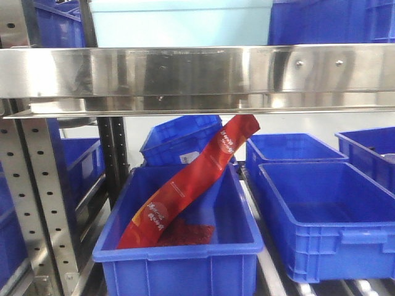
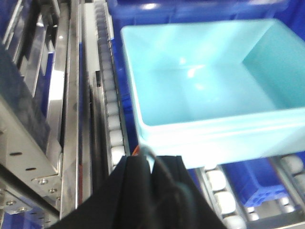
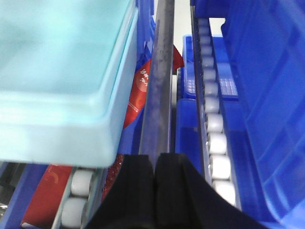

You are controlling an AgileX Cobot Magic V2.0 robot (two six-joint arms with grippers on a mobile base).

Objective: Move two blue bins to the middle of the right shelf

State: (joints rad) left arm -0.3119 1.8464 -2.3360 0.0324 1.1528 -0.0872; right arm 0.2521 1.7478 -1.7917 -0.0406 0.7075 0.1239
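Note:
A pale turquoise bin (image 1: 179, 21) stands on the upper shelf, above a steel beam (image 1: 197, 77). Below it are dark blue bins: one (image 1: 179, 262) holds a long red bag (image 1: 197, 179), and an empty one (image 1: 327, 240) sits to its right. In the left wrist view the turquoise bin (image 2: 205, 81) is empty; my left gripper (image 2: 152, 160) is shut just in front of its near wall. My right gripper (image 3: 155, 157) is shut below a steel rail (image 3: 159, 81), between the turquoise bin (image 3: 62, 71) and a dark blue bin (image 3: 271, 95).
White roller tracks (image 2: 112, 109) (image 3: 214, 124) run beside the bins. A perforated steel upright (image 1: 37, 203) stands at the left. More blue bins fill the back (image 1: 182, 139) and the far right (image 1: 370, 154). The red bag (image 3: 138, 95) shows under the turquoise bin.

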